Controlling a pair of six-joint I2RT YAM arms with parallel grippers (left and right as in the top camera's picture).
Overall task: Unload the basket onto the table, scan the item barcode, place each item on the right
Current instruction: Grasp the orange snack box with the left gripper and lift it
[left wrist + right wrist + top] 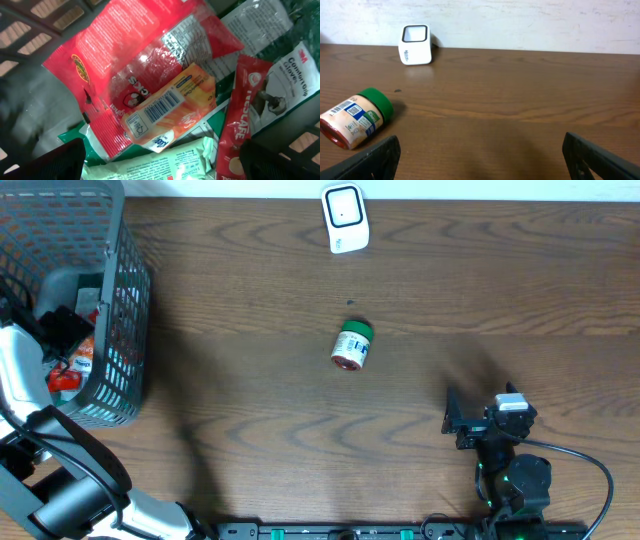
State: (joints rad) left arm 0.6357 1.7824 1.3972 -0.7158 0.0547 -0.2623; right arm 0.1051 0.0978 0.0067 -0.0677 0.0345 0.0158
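Left gripper (162,160) wide open, empty, down in plastic basket (125,330) over orange pack (170,107), barcode up, lying on red snack bag (125,55). Pack probably light, firm, slick film; grip across its sides. Right gripper (482,160) wide open, empty, near green-lidded jar (357,119) lying sideways; scanner (415,45) beyond.

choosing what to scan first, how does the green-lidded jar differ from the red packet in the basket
The jar lies on its side on the table; the red packet sits in the basket, piled with other packets. The jar is a rigid cylinder with a green lid; the red packet is soft, crinkled and glossy. Both carry printed labelling.
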